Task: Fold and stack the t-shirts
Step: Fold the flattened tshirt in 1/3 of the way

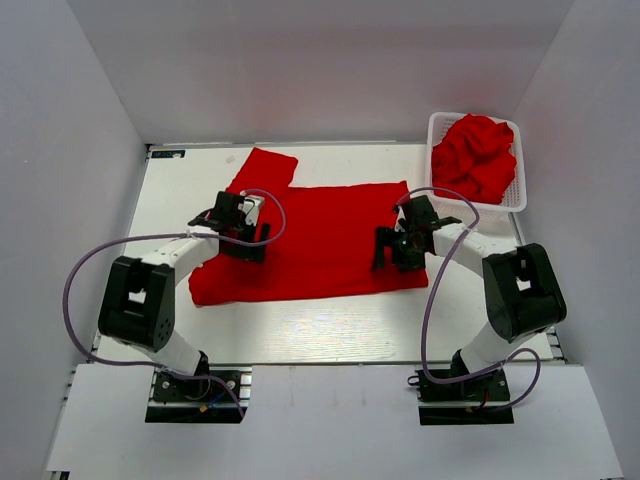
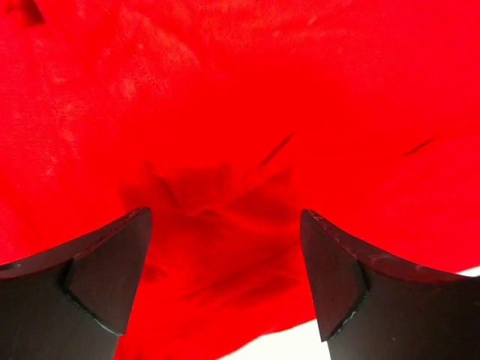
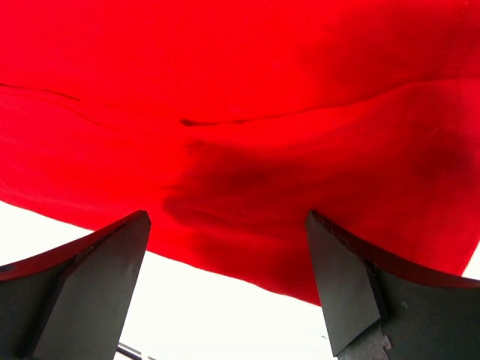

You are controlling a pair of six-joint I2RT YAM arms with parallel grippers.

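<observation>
Lying flat on the white table, the spread t-shirt stretches left to right between the two arms, with one sleeve pointing toward the far left corner; the heap of t-shirts sits crumpled in the white basket at the far right corner, well apart from the spread one.

The left gripper hangs low over the left part of the spread t-shirt, near the base of the sleeve; in its wrist view the gripper shows its dark fingers set wide apart, with red cloth filling the space beneath and a small rumple between them, nothing pinched; a sliver of table shows at the bottom edge.

The right gripper hangs over the right edge of the same shirt; in its wrist view the gripper also has its fingers spread wide, holding nothing; the cloth's edge runs slantwise between them, with a soft ridge across it and bare white table on the near side.
</observation>
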